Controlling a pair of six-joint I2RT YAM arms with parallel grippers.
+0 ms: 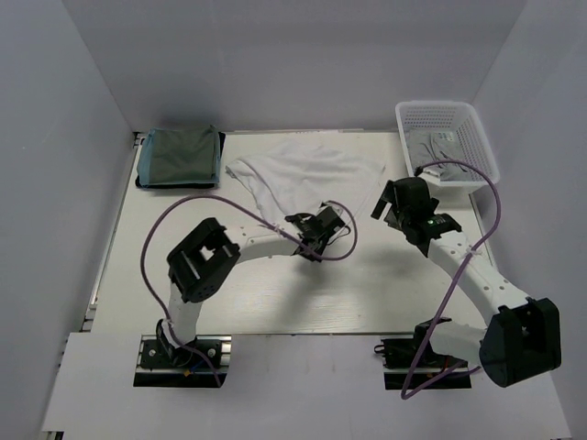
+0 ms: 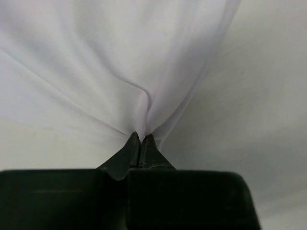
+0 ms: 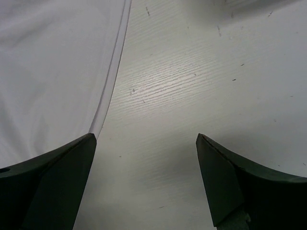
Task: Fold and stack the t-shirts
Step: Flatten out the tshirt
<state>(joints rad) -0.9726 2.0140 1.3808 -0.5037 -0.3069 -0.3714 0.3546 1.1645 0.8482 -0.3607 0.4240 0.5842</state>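
Evidently the left gripper (image 2: 140,137) had its jaws clenched on a thin pinch of the white t-shirt (image 1: 303,170), spread toward 12 o'clock on the worktop (image 1: 275,293). The right gripper (image 3: 146,139) hung released at its 3 o'clock hem. Pulling one-handed might slip or bunch the cloth.

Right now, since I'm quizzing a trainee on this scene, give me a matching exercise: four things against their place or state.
1 white t-shirt
2 teal-green t-shirt
3 left hand
4 right hand

a folded, far left corner
b open over bare table
c shut, pinching fabric
d spread out mid-table

Pairs: 1-d, 2-a, 3-c, 4-b
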